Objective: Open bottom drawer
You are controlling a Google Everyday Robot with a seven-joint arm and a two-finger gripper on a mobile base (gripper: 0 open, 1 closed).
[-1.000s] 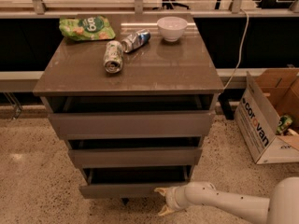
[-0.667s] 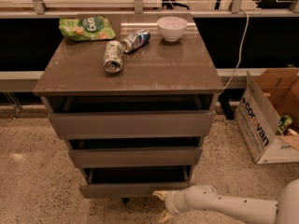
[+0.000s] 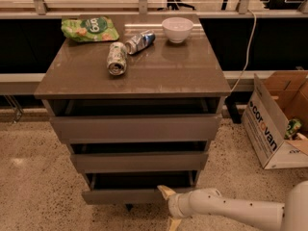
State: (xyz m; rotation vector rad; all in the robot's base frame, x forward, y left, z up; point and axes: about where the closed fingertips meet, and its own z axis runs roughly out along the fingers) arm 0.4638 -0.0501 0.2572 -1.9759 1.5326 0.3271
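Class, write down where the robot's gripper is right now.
In the camera view, the gripper is low and slightly right of centre, at the front of the bottom drawer, near that drawer's right end.

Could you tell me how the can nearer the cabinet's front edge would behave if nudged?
The can lies on its side on the glossy cabinet top, so it would probably roll. It looks dented, so likely empty and light. The gripper is down by the bottom drawer, open, nowhere near it.
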